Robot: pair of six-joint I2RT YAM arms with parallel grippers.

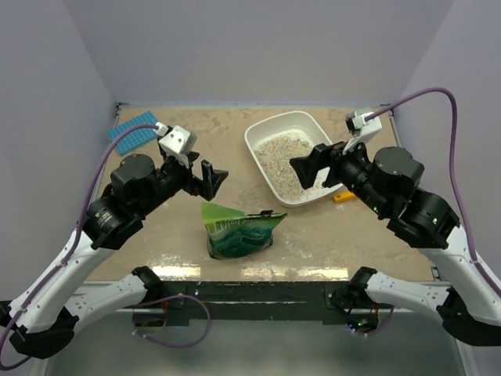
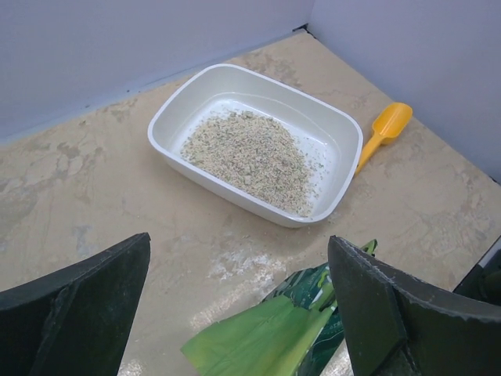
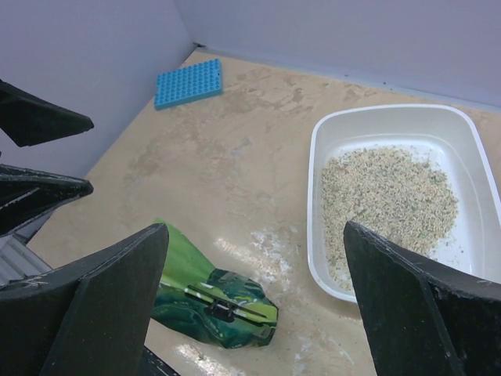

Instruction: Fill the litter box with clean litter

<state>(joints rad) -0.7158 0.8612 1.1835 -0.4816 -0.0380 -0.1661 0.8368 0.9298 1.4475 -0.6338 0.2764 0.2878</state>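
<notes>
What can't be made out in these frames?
- Top view: orange scoop mostly hidden under the right arm; right gripper covers part of the litter box and clean litter.
- Left wrist: green pouch cut off by the bottom edge.
- Right wrist: litter box's right end cut off by the frame edge.
- All views: pouch print too small to read.

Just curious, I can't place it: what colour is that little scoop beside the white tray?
The scoop is orange-yellow, clearest in the left wrist view.

Glossy plastic litter box (image 2: 196, 82) holds grainy (matt) clean litter (image 2: 250, 157)
</notes>
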